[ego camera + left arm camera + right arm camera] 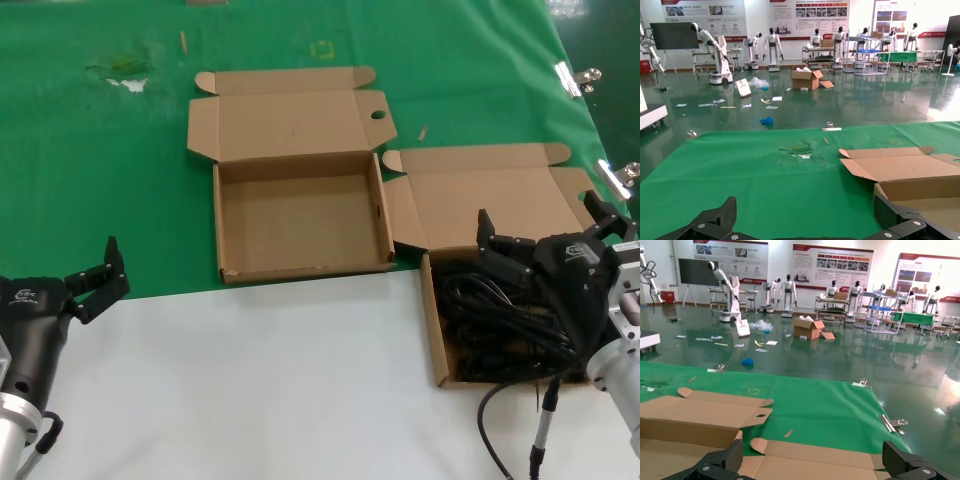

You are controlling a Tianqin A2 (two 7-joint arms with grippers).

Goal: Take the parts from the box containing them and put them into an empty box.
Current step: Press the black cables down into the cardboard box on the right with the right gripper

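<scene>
Two brown corrugated cardboard mailer boxes sit on the green cloth [100,180], lids flipped back, rounded tuck flaps, one round hole in each lid. The empty box [300,215] is mid-table with a bare floor. The box with the parts [437,330] is just beside it on the robot's right, straddling the cloth edge and the white tabletop [250,380]. Inside is a tangle of black rubbery power cords [490,320]; can't count separate ones.

The right gripper [540,230] hovers over the cords, fingers spread wide, holding nothing. The left gripper [95,275] waits off to the left, also open and empty. Metal clips [572,78] pin the cloth's right edge.
</scene>
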